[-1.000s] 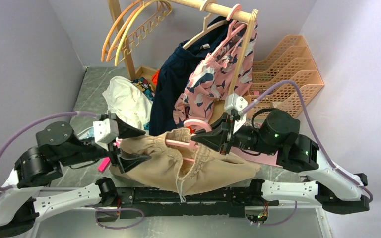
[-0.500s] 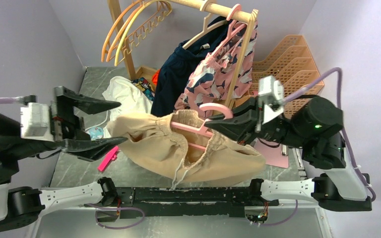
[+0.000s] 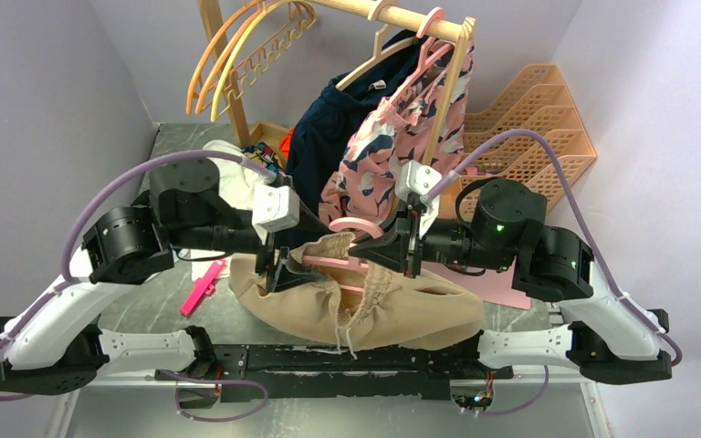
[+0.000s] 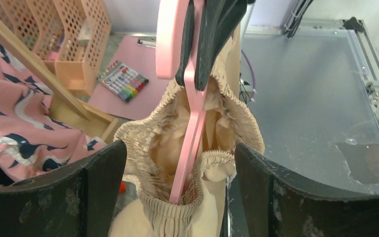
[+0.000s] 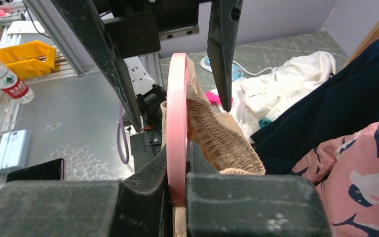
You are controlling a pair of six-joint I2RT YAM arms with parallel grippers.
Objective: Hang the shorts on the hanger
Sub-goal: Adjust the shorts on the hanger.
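Overhead, the right gripper pinches the pink hanger, which is threaded into the tan shorts sagging between the arms. The left gripper gapes wide at the waistband (holding nothing).

Left wrist: the waistband and hanger sit between the spread jaws.

Right wrist: the jaws are clamped tight on the hanger's rim, with the shorts just beyond.

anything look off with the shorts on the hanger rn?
Yes. The shorts are bunched, not hanging flat. Their waistband is gathered around part of the pink hanger, which the right gripper grips. The rest sags in a heap by the near edge, with the drawstring dangling. The left gripper is open astride the waistband.
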